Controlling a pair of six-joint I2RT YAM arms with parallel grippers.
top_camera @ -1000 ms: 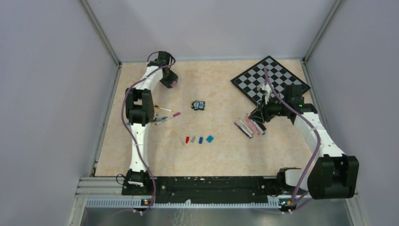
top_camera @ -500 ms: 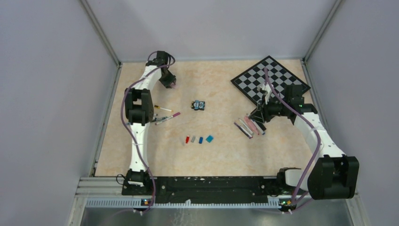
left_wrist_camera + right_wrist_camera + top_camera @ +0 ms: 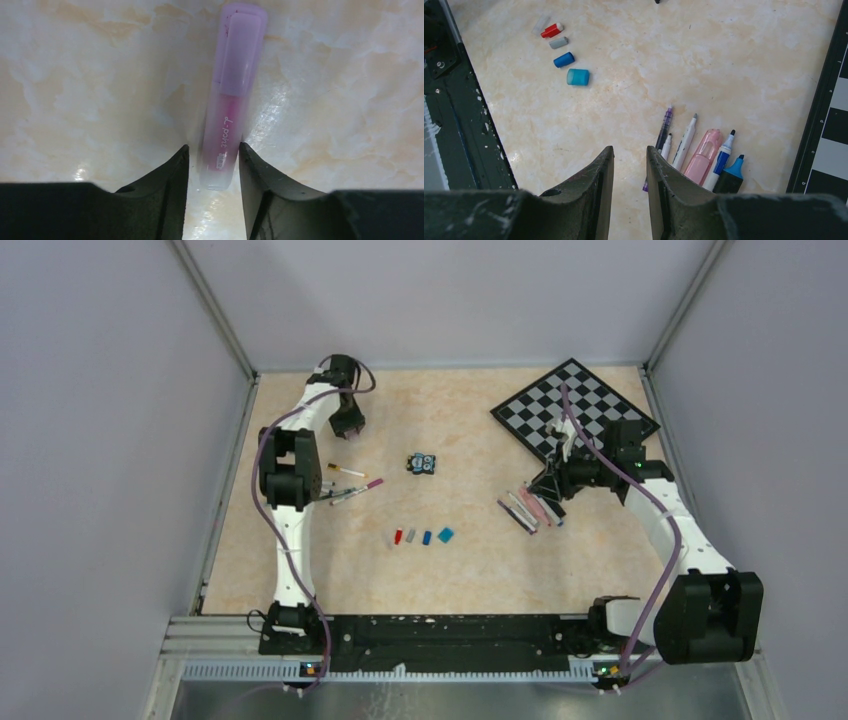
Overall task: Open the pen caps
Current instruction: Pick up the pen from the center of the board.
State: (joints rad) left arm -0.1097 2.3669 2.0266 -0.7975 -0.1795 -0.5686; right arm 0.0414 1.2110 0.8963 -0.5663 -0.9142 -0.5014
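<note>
pink marker (image 3: 230, 110): near end hidden by gripper finger | chessboard (image 3: 831, 125): cut by right edge

Overhead overview; two close downward wrist views

Left gripper (image 3: 212, 150) low, far out; right gripper (image 3: 630, 150) aloft; both jaws narrowly apart.

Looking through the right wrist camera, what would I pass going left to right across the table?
Red cap → grey cap → blue cap → teal cap → purple pen → pink marker → chessboard.
</note>
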